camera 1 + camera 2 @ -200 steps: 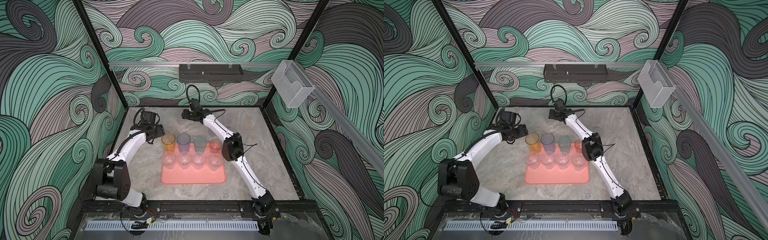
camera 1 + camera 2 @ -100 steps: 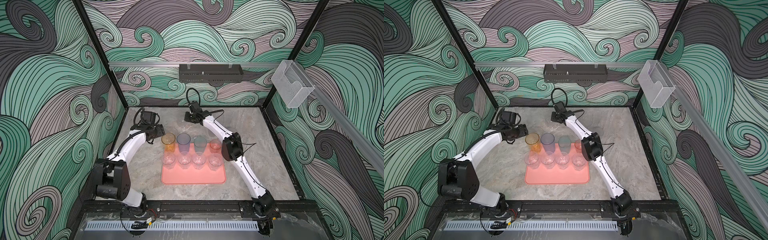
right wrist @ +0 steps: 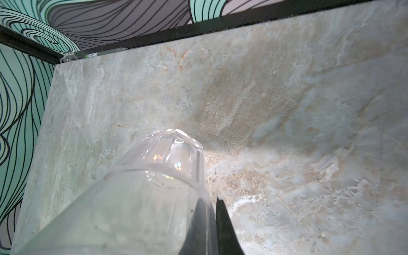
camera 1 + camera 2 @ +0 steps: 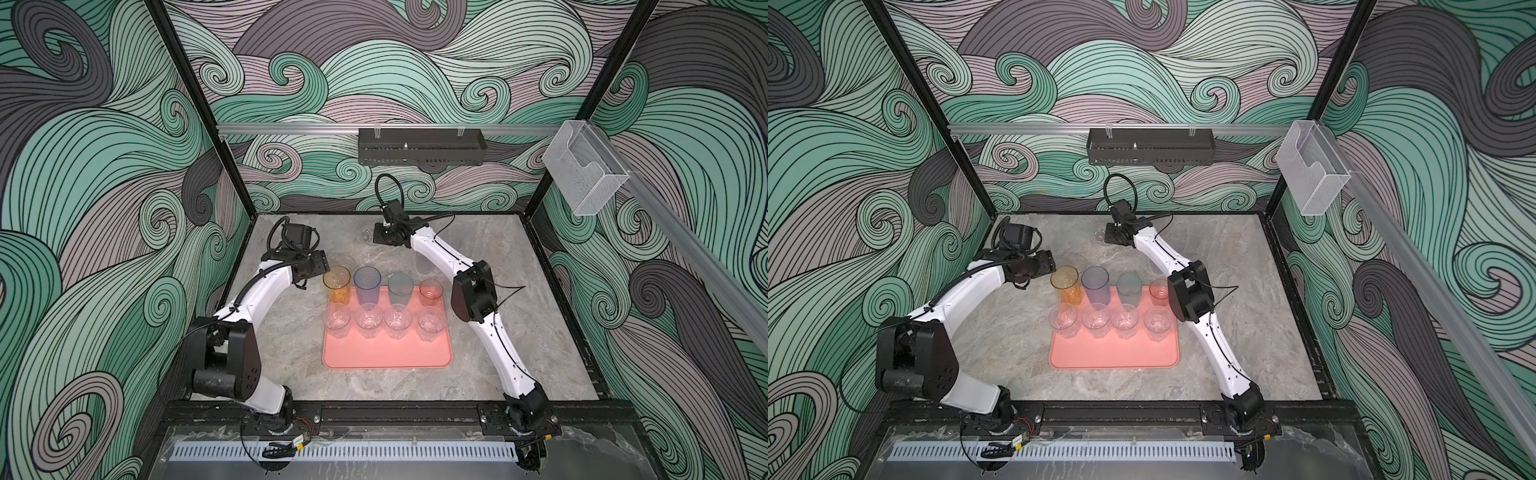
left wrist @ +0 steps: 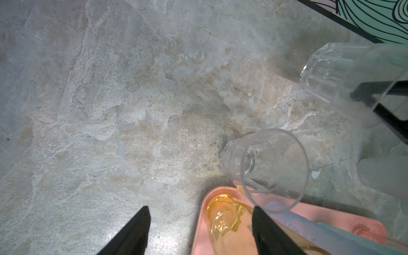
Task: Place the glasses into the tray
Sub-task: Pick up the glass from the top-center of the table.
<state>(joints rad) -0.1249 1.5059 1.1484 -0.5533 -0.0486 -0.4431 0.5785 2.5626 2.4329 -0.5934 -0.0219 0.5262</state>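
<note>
Nearest the desk's (image 4: 498,332) front edge, the tray (image 4: 386,353) lies flat, its near half bare. Across its middle stands a row of four short clear glasses (image 4: 369,322), upright, side by side. Behind them, along the tray's far edge, comes the coloured row: the amber tumbler (image 4: 336,282) at the far left corner, then the blue-violet tumbler (image 4: 367,284), the teal tumbler (image 4: 400,286) and the short reddish glass (image 4: 430,291) at the far right corner.

Over to the left gripper (image 5: 199,209): it hangs just beside the amber tumbler, off the tray's far left corner, jaws spread wide and gripping nothing.

Just beyond that corner, on the bare desk, a loose clear glass (image 5: 265,167) stands close to the tray rim. It is only a faint outline in both top views, but the left wrist view shows it plainly.

Farther back, near the desk's far edge, the right gripper (image 3: 209,203) is clenched on the wall of another clear glass (image 3: 167,154), one finger inside the rim and one outside. The glass looks tilted, its base pointing away from the wrist; whether that base touches the desk is hard to tell.
</note>
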